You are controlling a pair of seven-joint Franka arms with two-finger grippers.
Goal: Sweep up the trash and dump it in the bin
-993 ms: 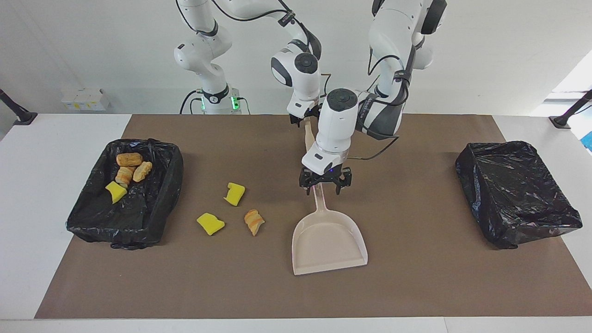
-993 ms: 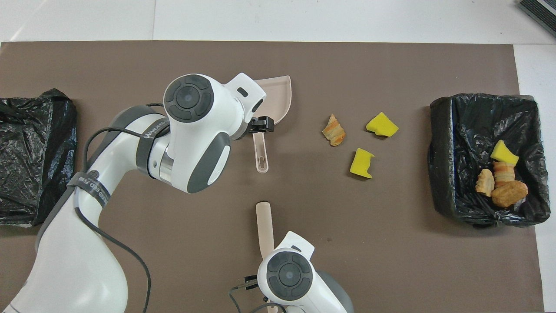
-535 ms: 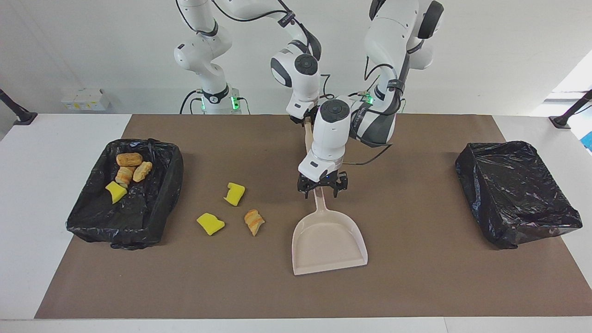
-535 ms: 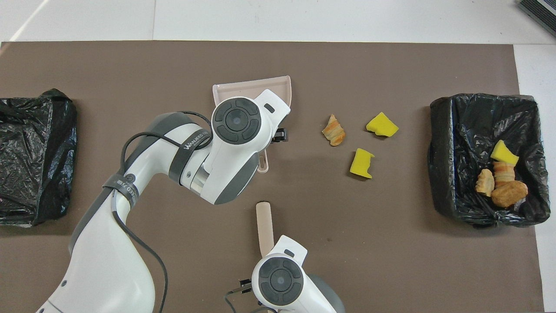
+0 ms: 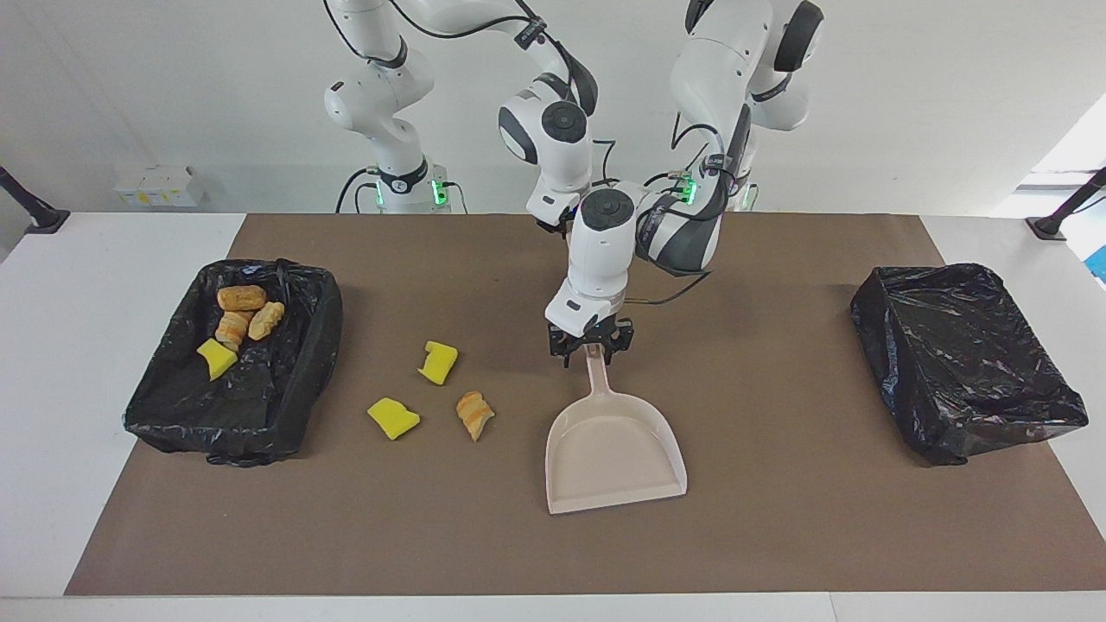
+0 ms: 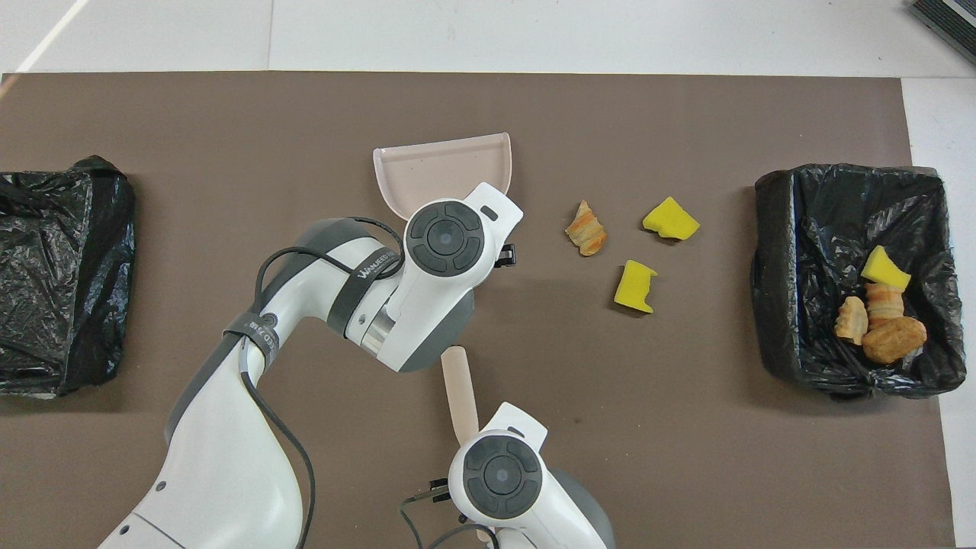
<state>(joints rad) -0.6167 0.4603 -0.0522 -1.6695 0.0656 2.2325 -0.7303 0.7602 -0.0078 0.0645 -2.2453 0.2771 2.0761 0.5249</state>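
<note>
Now our left hand [image 5: 591, 351] straddles the pale pink plastic dustpan's handle [image 5: 595, 373], not visibly clamped, our right hand [image 5: 562, 226] shut on the beige brush stick [image 6: 460, 390]; an off-centre squeeze could twist the dustpan from the three scraps [image 5: 436, 396] beside it on the surface.

Both arms [image 5: 605, 250] are glossy white with dark grey joint caps. Black cables loop along them. Green lights glow at both bases [image 5: 406, 192].

Seven scraps [image 5: 439, 361], two bins [image 5: 164, 406], one dustpan [image 5: 613, 449], one brush handle [image 6: 460, 396], two arms [image 5: 605, 250].
</note>
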